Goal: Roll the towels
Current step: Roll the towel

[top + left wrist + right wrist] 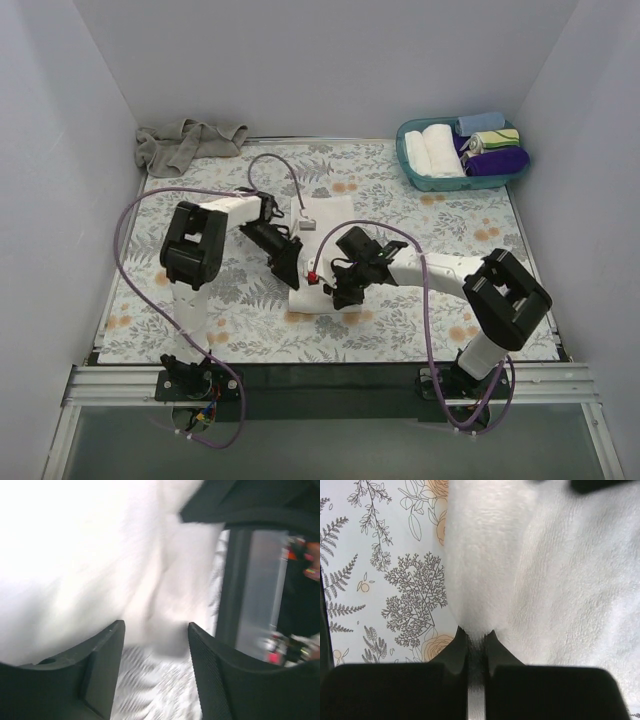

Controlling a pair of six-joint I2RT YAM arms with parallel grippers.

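so the right end effector (476, 632) is pinching the white towel (312, 300) near its 6 o'clock end, left end effector (156, 628) hangs open at its 9 o'clock edge, long axis 12-to-6

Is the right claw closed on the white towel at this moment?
Yes, the right claw is shut tight on a pinched fold of the white towel.

Soft, even light falls from above in the overhead view, and we see only faint shadows on the table (450, 215). From the left wrist, the white towel (75, 555) burns out to glare and the whole frame smears with blur. From the right wrist, we find the terry weave crisp, the right gripper (477, 632) a dark, soft-edged silhouette.
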